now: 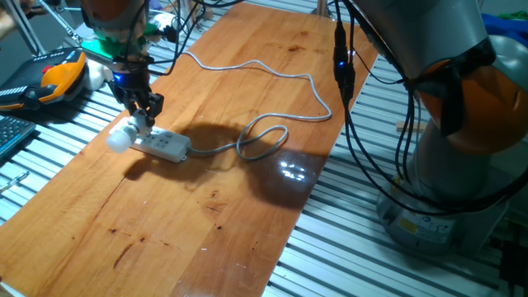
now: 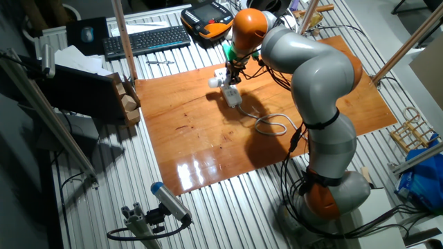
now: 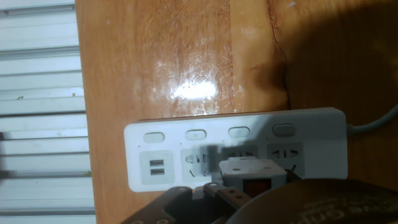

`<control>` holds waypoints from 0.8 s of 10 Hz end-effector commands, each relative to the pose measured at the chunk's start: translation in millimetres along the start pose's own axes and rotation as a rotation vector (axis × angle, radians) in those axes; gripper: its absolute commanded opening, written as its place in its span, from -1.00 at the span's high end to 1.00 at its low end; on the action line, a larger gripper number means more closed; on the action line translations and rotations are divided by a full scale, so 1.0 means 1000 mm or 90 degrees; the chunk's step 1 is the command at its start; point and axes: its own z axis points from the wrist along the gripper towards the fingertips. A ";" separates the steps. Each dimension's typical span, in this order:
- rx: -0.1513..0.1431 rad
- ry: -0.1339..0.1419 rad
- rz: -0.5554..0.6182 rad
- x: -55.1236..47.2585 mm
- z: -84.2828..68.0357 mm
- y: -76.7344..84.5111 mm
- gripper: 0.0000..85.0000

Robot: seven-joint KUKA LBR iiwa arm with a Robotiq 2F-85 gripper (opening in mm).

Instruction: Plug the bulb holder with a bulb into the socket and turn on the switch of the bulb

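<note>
Hovering low, the gripper [image 1: 143,113] is clamped on one bulb holder [image 3: 250,176], over the outlets of one socket [image 3: 186,152]. Beyond, the strip shows four switches, three outlets, and one grey cable [image 1: 264,132] looping across the wooden table [image 1: 247,214].

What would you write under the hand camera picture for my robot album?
Seen from the robot's hand: the small white bulb holder with its red mark sits over the outlets of the long white socket on the wooden table.

A black keyboard [image 2: 147,39] and an orange-and-black pendant [image 2: 208,19] are lying beyond the wooden tabletop [image 2: 208,138]; a dark monitor [image 2: 83,97] is standing beside its edge.
</note>
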 end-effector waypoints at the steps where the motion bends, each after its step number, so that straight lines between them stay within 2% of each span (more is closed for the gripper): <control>1: 0.000 0.002 -0.001 0.000 0.001 0.000 1.00; 8: -0.001 0.004 0.002 -0.001 0.006 0.000 1.00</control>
